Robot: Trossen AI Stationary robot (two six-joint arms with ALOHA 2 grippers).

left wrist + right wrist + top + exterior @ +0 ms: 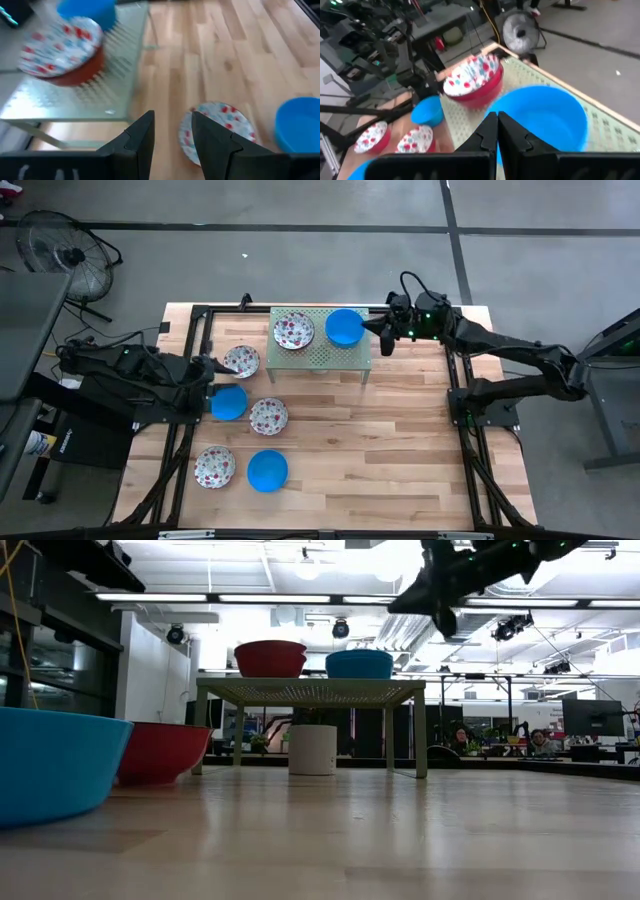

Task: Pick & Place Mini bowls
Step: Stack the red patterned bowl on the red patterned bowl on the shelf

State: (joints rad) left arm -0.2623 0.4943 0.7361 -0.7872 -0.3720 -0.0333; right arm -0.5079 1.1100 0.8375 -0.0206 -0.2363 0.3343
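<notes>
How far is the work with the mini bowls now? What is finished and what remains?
Two bowls already stand on the green rack: a floral bowl and a blue bowl. In hand: the left gripper, fingers apart, is well above the table, not yet gripping a bowl; the shut right gripper hangs empty near the rack's blue bowl. Five bowls remain on the table.

two matte black jointed arms, looped black cables, green lights on the right wrist, angular black fingers [145,135]
</notes>
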